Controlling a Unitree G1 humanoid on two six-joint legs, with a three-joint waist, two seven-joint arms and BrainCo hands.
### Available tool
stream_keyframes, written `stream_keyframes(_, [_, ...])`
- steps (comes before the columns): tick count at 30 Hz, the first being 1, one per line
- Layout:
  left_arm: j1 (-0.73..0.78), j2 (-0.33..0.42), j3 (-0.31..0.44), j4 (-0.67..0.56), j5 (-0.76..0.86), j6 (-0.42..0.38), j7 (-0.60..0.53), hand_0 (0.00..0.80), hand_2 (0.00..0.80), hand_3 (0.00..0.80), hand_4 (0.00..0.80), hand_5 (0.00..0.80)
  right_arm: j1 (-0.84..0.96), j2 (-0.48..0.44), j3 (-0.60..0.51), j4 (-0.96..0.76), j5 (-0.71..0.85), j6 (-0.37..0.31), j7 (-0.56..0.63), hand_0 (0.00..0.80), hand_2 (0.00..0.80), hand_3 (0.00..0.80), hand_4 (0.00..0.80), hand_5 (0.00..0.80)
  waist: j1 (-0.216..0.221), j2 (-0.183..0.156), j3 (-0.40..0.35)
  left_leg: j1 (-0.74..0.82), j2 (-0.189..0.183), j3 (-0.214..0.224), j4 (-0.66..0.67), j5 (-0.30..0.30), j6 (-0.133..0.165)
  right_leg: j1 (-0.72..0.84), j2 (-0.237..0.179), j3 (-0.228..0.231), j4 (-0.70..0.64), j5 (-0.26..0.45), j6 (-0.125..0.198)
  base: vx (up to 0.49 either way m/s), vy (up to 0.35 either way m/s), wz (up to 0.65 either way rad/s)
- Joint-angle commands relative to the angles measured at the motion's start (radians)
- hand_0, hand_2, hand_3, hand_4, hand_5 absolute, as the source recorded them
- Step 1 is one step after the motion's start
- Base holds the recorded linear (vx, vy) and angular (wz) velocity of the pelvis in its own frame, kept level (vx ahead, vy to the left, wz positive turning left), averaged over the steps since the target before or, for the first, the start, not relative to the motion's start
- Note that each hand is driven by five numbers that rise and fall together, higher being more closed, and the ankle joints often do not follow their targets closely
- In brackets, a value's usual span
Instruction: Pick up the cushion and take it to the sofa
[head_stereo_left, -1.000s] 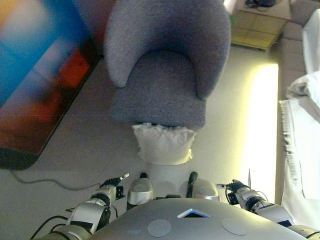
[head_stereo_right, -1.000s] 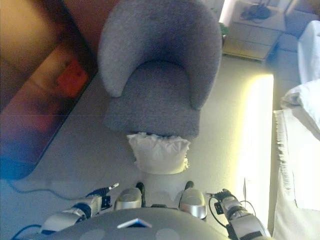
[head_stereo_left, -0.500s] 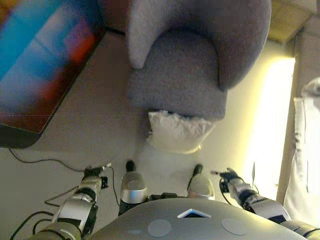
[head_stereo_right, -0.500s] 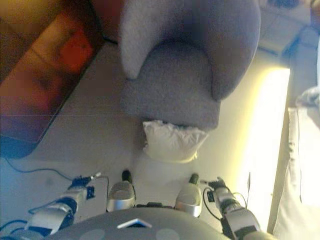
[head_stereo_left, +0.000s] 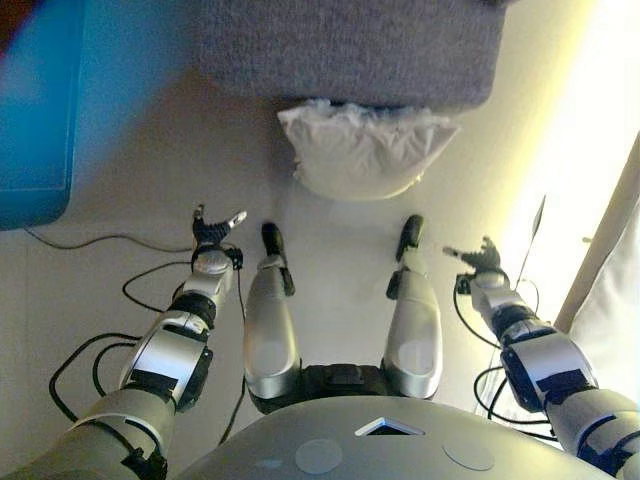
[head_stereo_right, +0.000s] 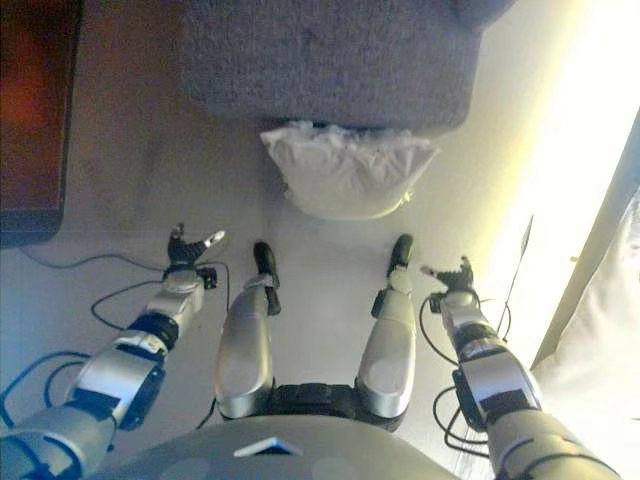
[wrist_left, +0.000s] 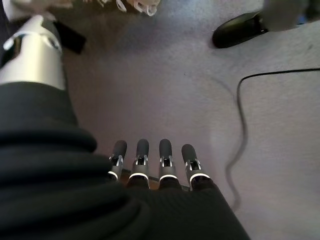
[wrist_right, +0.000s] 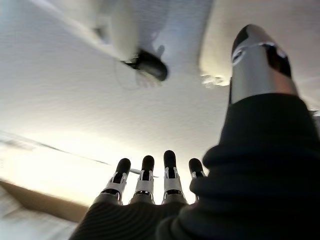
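The white cushion (head_stereo_left: 365, 150) with a frilled edge lies on the pale floor, leaning against the front of the grey armchair (head_stereo_left: 350, 50). My left hand (head_stereo_left: 212, 235) is held low over the floor, to the left of the cushion and nearer to me, and does not touch it. My right hand (head_stereo_left: 475, 258) hangs on the other side, to the right of the cushion and also apart from it. In each wrist view the fingers (wrist_left: 150, 160) (wrist_right: 150, 172) are straight and hold nothing. The cushion's frill (wrist_left: 135, 4) shows at the edge of the left wrist view.
The armchair fills the top of the eye views, right behind the cushion. A dark flat screen (head_stereo_left: 35, 110) lies on the floor at the left. White cloth (head_stereo_left: 615, 330) hangs at the right edge. A bright strip of light crosses the floor on the right.
The view has tilted down and closer, so the armchair now sits at the top edge. Both arms have stretched forward, and the hands now flank the cushion from nearer me.
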Motion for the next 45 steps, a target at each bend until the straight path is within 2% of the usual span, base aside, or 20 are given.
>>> stream_keyframes(1, [-0.033,0.027,0.013,-0.013,-0.002,-0.06,0.042,0.0,0.0,0.0,0.0,0.0,-0.039,-0.064,0.021,-0.054,0.033,-0.044,-0.07,0.0,0.0,0.0,0.0,0.0,-0.018,0.013,0.014,-0.099,-0.006,-0.082,-0.048,0.051,-0.003,-0.033,-0.058,0.023,0.12,-0.124,0.03,-0.027,0.054,-0.13])
stream_keyframes(7, [-0.118,0.023,0.013,-0.043,-0.084,-0.094,0.068,0.0,0.0,0.0,0.0,0.0,-0.142,-0.111,0.053,-0.118,-0.006,-0.089,-0.108,0.0,0.0,0.0,0.0,0.0,-0.034,0.037,0.014,-0.242,-0.043,-0.089,-0.018,0.046,0.01,-0.194,-0.054,0.041,0.138,-0.107,0.021,-0.009,0.042,-0.02])
stream_keyframes(10, [-0.162,0.031,0.024,-0.056,-0.136,-0.124,0.072,0.0,0.0,0.0,0.0,0.0,-0.198,-0.125,0.07,-0.156,-0.005,-0.104,-0.144,0.0,0.0,0.0,0.0,0.0,-0.037,0.043,0.014,-0.307,-0.049,-0.097,-0.009,0.049,0.015,-0.27,-0.047,0.055,0.149,-0.103,0.018,0.002,0.035,-0.04])
stream_keyframes(13, [-0.209,0.038,0.021,-0.07,-0.122,-0.154,0.08,0.0,0.0,0.0,0.0,0.0,-0.248,-0.14,0.082,-0.193,0.005,-0.1,-0.17,0.0,0.0,0.0,0.0,0.0,-0.036,0.045,0.014,-0.378,-0.055,-0.109,0.001,0.056,0.023,-0.35,-0.036,0.07,0.173,-0.101,0.011,-0.007,0.006,0.03])
stream_keyframes(21, [-0.313,0.067,0.005,-0.089,-0.143,-0.186,0.084,0.0,0.0,0.0,0.0,0.0,-0.387,-0.182,0.125,-0.216,0.012,-0.107,-0.183,0.0,0.0,0.0,0.0,0.0,-0.026,0.061,0.014,-0.516,-0.067,-0.13,-0.005,0.067,0.04,-0.515,-0.008,0.091,0.239,-0.123,0.009,-0.011,0.021,0.07])
stream_keyframes(24, [-0.341,0.068,0.004,-0.09,-0.142,-0.203,0.073,0.0,0.0,0.0,0.0,0.0,-0.426,-0.184,0.131,-0.212,0.046,-0.15,-0.17,0.0,0.0,0.0,0.0,0.0,-0.025,0.07,0.014,-0.562,-0.068,-0.135,0.001,0.069,0.043,-0.571,-0.004,0.1,0.262,-0.128,0.01,-0.002,0.012,0.0])
stream_keyframes(25, [-0.354,0.072,0.001,-0.092,-0.144,-0.206,0.069,0.0,0.0,0.0,0.0,0.0,-0.44,-0.184,0.134,-0.221,0.183,-0.304,-0.053,0.0,0.0,0.0,0.0,0.0,-0.025,0.071,0.014,-0.578,-0.068,-0.137,0.002,0.07,0.043,-0.587,-0.001,0.102,0.268,-0.13,0.009,-0.019,0.037,0.03])
stream_keyframes(26, [-0.369,0.072,0.002,-0.085,-0.143,-0.219,0.057,0.0,0.0,0.0,0.0,0.0,-0.442,-0.157,0.115,-0.233,0.211,-0.223,-0.06,0.0,0.0,0.0,0.0,0.0,-0.026,0.075,0.014,-0.598,-0.071,-0.143,0.007,0.068,0.04,-0.608,0.009,0.112,0.278,-0.138,0.008,-0.022,0.057,0.04])
stream_keyframes(27, [-0.37,0.068,0.0,-0.085,-0.142,-0.232,0.059,0.0,0.0,0.0,0.0,0.0,-0.436,-0.151,0.109,-0.226,0.195,-0.249,-0.05,0.0,0.0,0.0,0.0,0.0,-0.028,0.078,0.014,-0.608,-0.071,-0.143,0.011,0.067,0.037,-0.622,0.014,0.118,0.284,-0.139,0.008,-0.025,0.1,0.05])
stream_keyframes(28, [-0.368,0.064,-0.002,-0.095,-0.134,-0.251,0.064,0.0,0.0,0.0,0.0,0.0,-0.418,-0.153,0.106,-0.222,0.138,-0.224,-0.093,0.0,0.0,0.0,0.0,0.0,-0.033,0.08,0.014,-0.627,-0.07,-0.142,0.017,0.066,0.036,-0.646,0.021,0.126,0.296,-0.139,0.009,-0.018,0.089,0.03])
stream_keyframes(29, [-0.364,0.067,-0.003,-0.112,-0.13,-0.255,0.071,0.0,0.0,0.0,0.0,0.0,-0.397,-0.161,0.108,-0.245,0.13,-0.249,-0.081,0.0,0.0,0.0,0.0,0.0,-0.037,0.079,0.014,-0.643,-0.069,-0.142,0.023,0.065,0.038,-0.664,0.025,0.13,0.305,-0.14,0.009,-0.014,0.071,-0.01])
stream_keyframes(32, [-0.345,0.101,-0.005,-0.246,-0.115,-0.213,0.112,0.0,0.0,0.0,0.0,0.0,-0.317,-0.208,0.122,-0.475,0.13,-0.215,-0.112,0.0,0.0,0.0,0.0,0.0,-0.052,0.061,0.014,-0.705,-0.064,-0.146,0.049,0.059,0.035,-0.717,0.037,0.14,0.324,-0.143,0.01,-0.006,-0.008,0.01])
stream_keyframes(35, [-0.313,0.124,-0.009,-0.353,-0.079,-0.187,0.097,0.0,0.0,0.0,0.0,0.0,-0.239,-0.246,0.078,-0.633,0.094,-0.231,-0.111,0.0,0.0,0.0,0.0,0.0,-0.06,0.052,0.014,-0.761,-0.068,-0.158,0.079,0.049,0.041,-0.768,0.047,0.152,0.348,-0.148,0.007,-0.017,-0.033,0.08])
stream_keyframes(38, [-0.282,0.116,-0.002,-0.42,-0.03,-0.197,0.082,0.0,0.0,0.0,0.0,0.0,-0.209,-0.248,0.053,-0.71,0.051,-0.238,-0.087,0.0,0.0,0.0,0.0,0.0,-0.059,0.052,0.014,-0.801,-0.07,-0.169,0.109,0.039,0.041,-0.806,0.049,0.161,0.372,-0.152,0.008,-0.016,-0.049,0.03])
stream_keyframes(39, [-0.276,0.112,0.001,-0.438,-0.018,-0.229,0.05,0.0,0.0,0.0,0.0,0.0,-0.207,-0.246,0.048,-0.726,0.041,-0.24,-0.08,0.0,0.0,0.0,0.0,0.0,-0.058,0.051,0.014,-0.813,-0.07,-0.172,0.117,0.036,0.04,-0.816,0.048,0.163,0.377,-0.153,0.007,-0.023,-0.061,-0.02])
stream_keyframes(40, [-0.289,0.121,0.002,-0.415,-0.026,-0.251,0.021,0.0,0.0,0.0,0.0,0.0,-0.211,-0.243,0.051,-0.706,0.042,-0.265,-0.063,0.0,0.0,0.0,0.0,0.0,-0.059,0.047,0.014,-0.826,-0.068,-0.175,0.126,0.036,0.037,-0.826,0.047,0.162,0.392,-0.155,0.007,-0.028,-0.051,0.0])
stream_keyframes(41, [-0.331,0.135,-0.004,-0.354,-0.089,-0.258,-0.046,0.0,0.0,0.0,0.0,0.0,-0.239,-0.238,0.068,-0.659,0.052,-0.303,-0.039,0.0,0.0,0.0,0.0,0.0,-0.063,0.041,0.014,-0.836,-0.062,-0.176,0.138,0.033,0.03,-0.835,0.047,0.161,0.405,-0.158,0.007,-0.032,-0.035,0.04])
stream_keyframes(43, [-0.447,0.151,-0.032,-0.228,-0.115,-0.305,-0.111,0.0,0.0,0.0,0.0,0.0,-0.321,-0.23,0.127,-0.57,0.085,-0.366,0.004,0.0,0.0,0.0,0.0,0.0,-0.072,0.024,0.014,-0.864,-0.044,-0.18,0.163,0.025,0.018,-0.854,0.047,0.16,0.418,-0.163,0.007,-0.026,-0.035,0.01])
stream_keyframes(45, [-0.565,0.155,-0.077,-0.17,-0.157,-0.302,-0.125,0.0,0.0,0.0,0.0,0.0,-0.411,-0.214,0.193,-0.539,0.123,-0.368,0.019,0.0,0.0,0.0,0.0,0.0,-0.078,0.011,0.014,-0.893,-0.028,-0.186,0.174,0.026,0.011,-0.878,0.05,0.16,0.428,-0.165,0.006,-0.009,-0.019,-0.09])
